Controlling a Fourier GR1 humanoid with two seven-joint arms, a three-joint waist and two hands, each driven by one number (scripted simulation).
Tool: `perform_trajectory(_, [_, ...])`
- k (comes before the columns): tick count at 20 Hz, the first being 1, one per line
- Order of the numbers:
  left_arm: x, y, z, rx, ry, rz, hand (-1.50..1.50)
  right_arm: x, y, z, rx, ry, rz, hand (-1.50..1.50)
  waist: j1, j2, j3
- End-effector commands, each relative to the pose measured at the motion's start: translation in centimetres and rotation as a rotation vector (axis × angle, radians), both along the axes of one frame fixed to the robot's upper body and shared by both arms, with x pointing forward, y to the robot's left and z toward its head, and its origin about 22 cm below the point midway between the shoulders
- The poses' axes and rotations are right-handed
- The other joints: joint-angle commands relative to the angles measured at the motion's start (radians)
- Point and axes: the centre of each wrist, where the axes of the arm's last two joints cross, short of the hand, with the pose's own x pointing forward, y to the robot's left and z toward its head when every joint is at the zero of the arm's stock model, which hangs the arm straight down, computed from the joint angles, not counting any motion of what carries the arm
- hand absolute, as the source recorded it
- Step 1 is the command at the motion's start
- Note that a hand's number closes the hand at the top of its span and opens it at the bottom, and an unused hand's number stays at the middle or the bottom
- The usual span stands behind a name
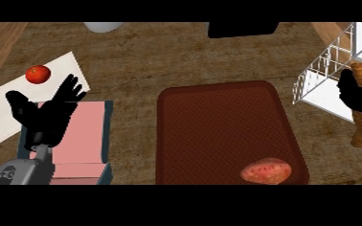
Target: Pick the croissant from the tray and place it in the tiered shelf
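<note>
The croissant is a tan, elongated piece at the view's right edge. It shows above and below my right hand, whose fingers are curled round its middle. Hand and croissant sit at the front of the white wire tiered shelf, over its white bottom panel. How deep the croissant sits in the shelf is cut off by the edge. The dark brown tray lies at the centre of the counter. My left hand rests open at the left, fingers spread and holding nothing.
A reddish-brown lumpy food item lies on the tray's near right corner. Under my left hand is an open teal box with a pink inside. A red tomato sits on a white board. A grey bowl and a black object stand at the back.
</note>
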Motion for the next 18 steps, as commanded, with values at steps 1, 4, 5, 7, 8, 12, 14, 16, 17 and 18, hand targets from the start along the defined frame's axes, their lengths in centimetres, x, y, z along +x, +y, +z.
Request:
perform_trajectory(1, [-2.9,0.9,-4.2,-0.004,0.2,0.043,0.0,-2.9,-1.2,4.3,-0.008,-0.027,-0.095,1.5,0.014,0.02,-0.019])
perform_trajectory(4, [-2.2,1.2,-3.5,0.0,0.195,0.023,0.0,-3.1,-2.6,6.9,0.039,-0.053,-0.155,1.5,0.036,0.026,-0.019])
perform_trajectory(5, [-2.1,-0.1,-3.8,0.001,0.189,0.011,0.0,-3.0,-3.0,7.9,0.042,-0.059,-0.164,1.5,0.047,0.029,-0.019])
perform_trajectory(7, [-2.7,0.5,-4.0,-0.015,0.209,0.002,0.0,-3.3,-4.9,9.1,0.058,-0.067,-0.19,1.5,0.046,0.026,-0.018])
perform_trajectory(8, [-2.7,0.0,-3.8,0.002,0.207,-0.003,0.0,-3.6,-5.5,10.1,0.047,-0.074,-0.21,1.5,0.048,0.025,-0.017])
perform_trajectory(12, [-3.2,-0.1,-4.5,0.0,0.193,-0.004,0.0,-3.4,-8.6,12.2,0.065,-0.09,-0.228,1.5,0.066,0.032,-0.017])
perform_trajectory(14, [-2.3,-0.7,-4.3,0.01,0.192,-0.019,0.0,-3.3,-9.1,13.6,0.048,-0.081,-0.241,1.5,0.076,0.037,-0.018])
perform_trajectory(16, [-2.7,-0.7,-4.2,-0.001,0.189,-0.036,0.0,-3.0,-11.0,14.3,0.076,-0.077,-0.247,1.5,0.089,0.037,-0.017])
perform_trajectory(17, [-2.4,-1.1,-4.2,-0.008,0.183,-0.03,0.0,-2.6,-11.5,13.1,0.048,-0.028,-0.23,1.5,0.078,0.037,-0.016])
perform_trajectory(18, [-2.3,0.1,-3.4,0.002,0.188,-0.031,0.0,-2.5,-12.8,13.3,0.055,-0.011,-0.231,1.5,0.08,0.036,-0.015])
